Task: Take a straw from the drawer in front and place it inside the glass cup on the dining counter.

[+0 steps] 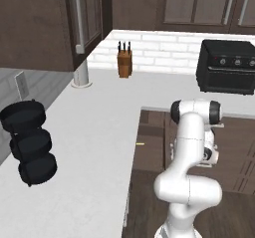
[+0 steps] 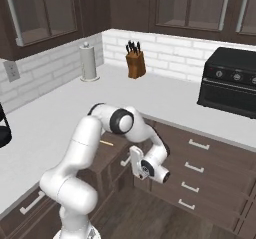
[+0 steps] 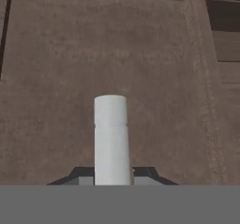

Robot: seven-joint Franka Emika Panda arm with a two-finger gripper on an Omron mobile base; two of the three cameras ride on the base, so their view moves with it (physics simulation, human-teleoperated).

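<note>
Gripper (image 3: pixel 112 171) closed around the silver bar handle (image 3: pixel 110 138) of the dark wood drawer (image 2: pixel 107 155).

At the left, a black stand with three round trays stood on the broad, matte white surface (image 1: pixel 84 147), whose straight front edge dropped to dark brown cabinet fronts. A smooth white cylinder, the paper towel roll (image 2: pixel 88 62), rose near the brick wall, and a brown wooden knife block (image 2: pixel 135 63) stood further along. The thin pale-yellow straw (image 2: pixel 105 143) lay flat in the drawer, which stood pulled out under the surface edge, just beside the white arm's elbow. The handle looked a plain rounded bar against grained wood, pinched between the two dark fingertips. To the right, a boxy black toaster oven (image 2: pixel 231 83) sat above shut drawers with slim handles; open wood floor lay below them.
</note>
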